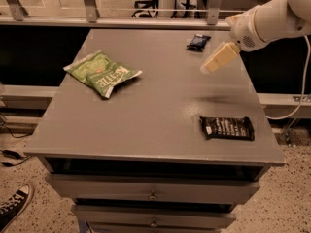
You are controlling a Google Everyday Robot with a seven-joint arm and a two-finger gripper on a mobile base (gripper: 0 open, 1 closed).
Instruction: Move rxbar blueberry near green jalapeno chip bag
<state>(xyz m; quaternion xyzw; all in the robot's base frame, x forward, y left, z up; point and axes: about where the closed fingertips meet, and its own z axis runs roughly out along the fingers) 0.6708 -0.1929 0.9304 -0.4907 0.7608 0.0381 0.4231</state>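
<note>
The rxbar blueberry [198, 42] is a small dark blue bar lying at the far right of the grey table [155, 110]. The green jalapeno chip bag [101, 74] lies crinkled on the left side of the table. My gripper [210, 67] reaches in from the upper right on a white arm, hovering above the table just right of and nearer to me than the blue bar. It holds nothing that I can see.
A longer black wrapped bar with white text [227, 128] lies near the table's front right corner. Drawers [153, 194] sit under the tabletop. A railing [146, 18] runs behind the table. A shoe [13, 208] shows at the bottom left on the floor.
</note>
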